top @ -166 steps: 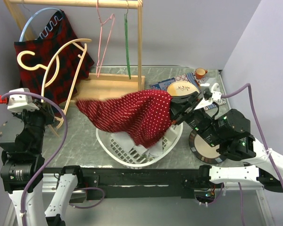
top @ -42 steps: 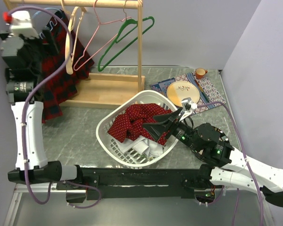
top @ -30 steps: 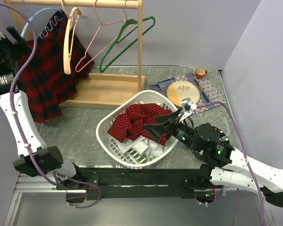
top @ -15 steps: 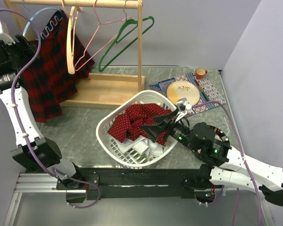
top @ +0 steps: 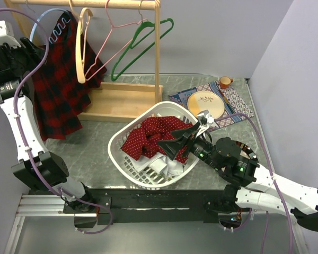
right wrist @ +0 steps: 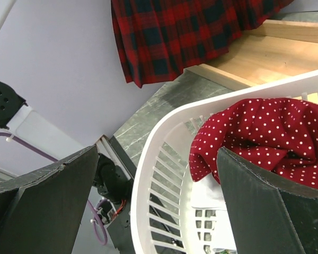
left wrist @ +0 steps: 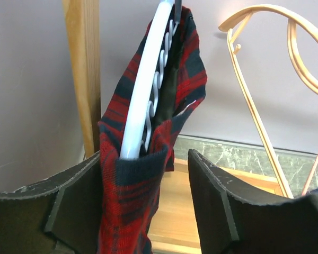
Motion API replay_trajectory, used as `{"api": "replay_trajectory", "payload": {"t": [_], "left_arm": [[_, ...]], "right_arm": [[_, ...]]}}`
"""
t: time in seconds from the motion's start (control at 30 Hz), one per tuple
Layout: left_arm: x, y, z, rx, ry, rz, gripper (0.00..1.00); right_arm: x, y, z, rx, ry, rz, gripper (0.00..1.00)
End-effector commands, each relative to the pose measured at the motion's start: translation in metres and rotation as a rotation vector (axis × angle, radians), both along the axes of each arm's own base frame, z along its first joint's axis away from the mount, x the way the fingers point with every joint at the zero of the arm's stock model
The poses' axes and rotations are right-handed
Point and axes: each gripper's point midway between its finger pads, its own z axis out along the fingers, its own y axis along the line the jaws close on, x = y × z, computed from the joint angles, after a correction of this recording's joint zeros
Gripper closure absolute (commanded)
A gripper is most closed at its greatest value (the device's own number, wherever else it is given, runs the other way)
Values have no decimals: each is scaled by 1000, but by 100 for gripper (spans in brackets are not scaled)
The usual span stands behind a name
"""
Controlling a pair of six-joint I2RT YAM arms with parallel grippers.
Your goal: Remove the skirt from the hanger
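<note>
- White basket [right wrist: 148,143] stands at the near edge of the counter [top: 87,145]. It is overhung by the right jaws, which are spread wide and grasp nothing. A red spotted cloth [right wrist: 265,132] lies inside it and is no part of the task.
- Farther back on the left, the left jaws are held high at the wooden rack [top: 122,98]. They are partly open and closing, with one finger to each side of the plaid skirt [left wrist: 130,185].
- The skirt is hung on a pale hanger [left wrist: 143,84] with a wavy edge, at the left end of the rack just beside its upright post [left wrist: 82,69]. Its hem falls toward the rack's base.
- In the left wrist view the waistband corner and the hanger's end are seen between the fingers. The cloth seems to brush the finger on the post's side, but it is not pinched.
- The fabric is judged soft, light and limp. It is expected to fold and drag rather than hold shape, and it may catch on the hanger's wavy edge.
- A hold is best taken on the doubled waistband just below the hanger's end, with the hanger kept out of the bite.
</note>
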Motion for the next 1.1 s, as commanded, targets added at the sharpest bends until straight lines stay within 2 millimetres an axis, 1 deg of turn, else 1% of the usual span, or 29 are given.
{"api": "replay_trajectory", "payload": {"t": [0.0, 0.1, 0.17, 0.2, 0.3, 0.33, 0.37, 0.4, 0.43, 0.53, 0.6, 0.7, 0.73, 0.77, 0.87, 0.9, 0.93, 1.07], "left_arm": [[7, -9, 21, 35, -57, -40, 39], [10, -12, 23, 41, -61, -50, 49], [12, -15, 24, 50, -64, -50, 51], [11, -16, 27, 56, -70, -52, 59], [12, -24, 30, 67, -83, -81, 71], [11, -32, 33, 79, -93, -114, 74], [11, -36, 35, 85, -99, -120, 79], [11, -37, 37, 89, -102, -118, 93], [11, -42, 41, 97, -114, -126, 99], [9, -50, 50, 109, -142, -137, 99], [7, -48, 56, 106, -151, -119, 99], [3, -47, 71, 112, -199, -99, 99], [1, -50, 72, 106, -216, -106, 99], [0, -54, 83, 118, -261, -119, 99], [-3, -63, 94, 116, -294, -147, 99], [-3, -65, 98, 118, -305, -150, 99], [-7, -67, 107, 120, -326, -142, 99], [-18, -68, 124, 124, -386, -102, 99]], "right_arm": [[0, -3, 25, 58, -47, -7, 0], [0, -4, 26, 60, -49, -9, 0], [0, -5, 27, 62, -52, -11, 0], [-1, -4, 27, 63, -50, -9, 0], [-2, -4, 27, 66, -51, -4, 0], [-2, -4, 26, 66, -50, -1, 0], [-2, -4, 26, 66, -50, -1, 0], [-2, -4, 26, 66, -50, -1, 0], [-2, -5, 27, 69, -50, -4, 0], [-3, -6, 29, 74, -54, -3, 0], [-3, -6, 28, 72, -53, -1, 0], [-3, -8, 29, 75, -54, -6, 0], [-4, -8, 29, 78, -54, -4, 0], [-4, -8, 27, 75, -53, -3, 0], [-4, -5, 25, 68, -47, 5, 0], [-4, -5, 26, 66, -44, 6, 0], [-4, -4, 25, 64, -43, 9, 0], [-5, -8, 28, 75, -50, 2, 0]]}}
